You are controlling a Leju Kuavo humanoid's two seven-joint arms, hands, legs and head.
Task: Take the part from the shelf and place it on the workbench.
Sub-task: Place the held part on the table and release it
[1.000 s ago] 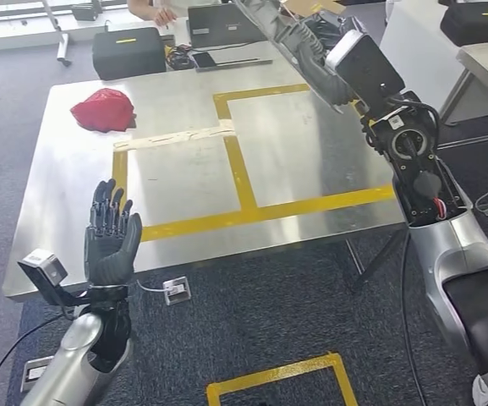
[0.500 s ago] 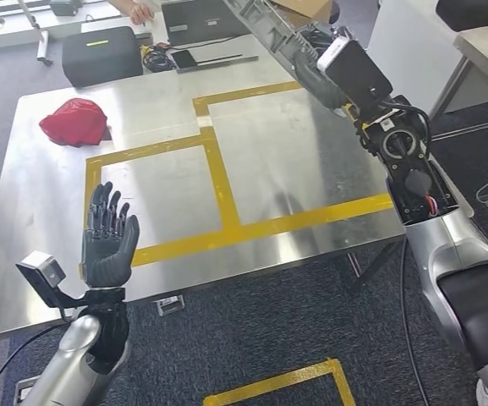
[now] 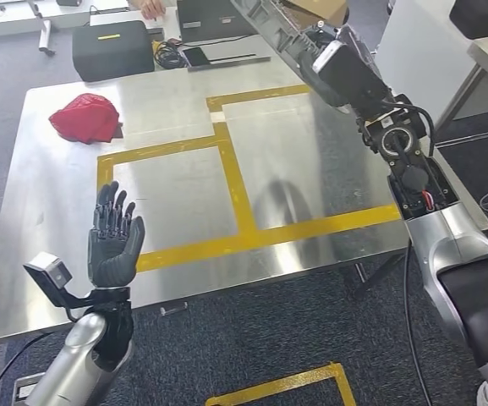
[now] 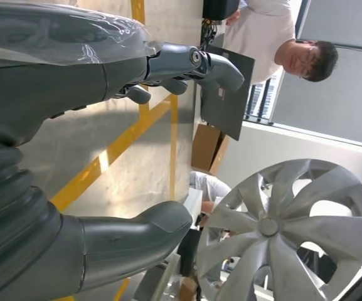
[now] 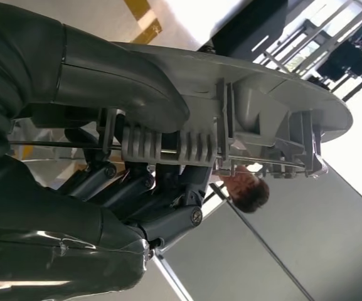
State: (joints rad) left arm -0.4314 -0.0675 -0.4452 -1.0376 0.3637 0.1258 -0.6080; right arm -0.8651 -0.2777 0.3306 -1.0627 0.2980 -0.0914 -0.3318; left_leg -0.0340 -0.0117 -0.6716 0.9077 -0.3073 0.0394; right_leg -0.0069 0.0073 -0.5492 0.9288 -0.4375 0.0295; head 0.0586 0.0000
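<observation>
The left hand [image 3: 114,241] stands upright with fingers spread, holding nothing, at the near edge of the workbench [image 3: 183,182]; a red cloth [image 3: 84,118] lies at its far left; the right hand [image 3: 320,63] grips the grey wheel cover [image 4: 287,232] above the far right corner.

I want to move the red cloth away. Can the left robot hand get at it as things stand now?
Probably yes. The left robot hand is open and holds nothing, and bare workbench lies between it and the red cloth.
</observation>
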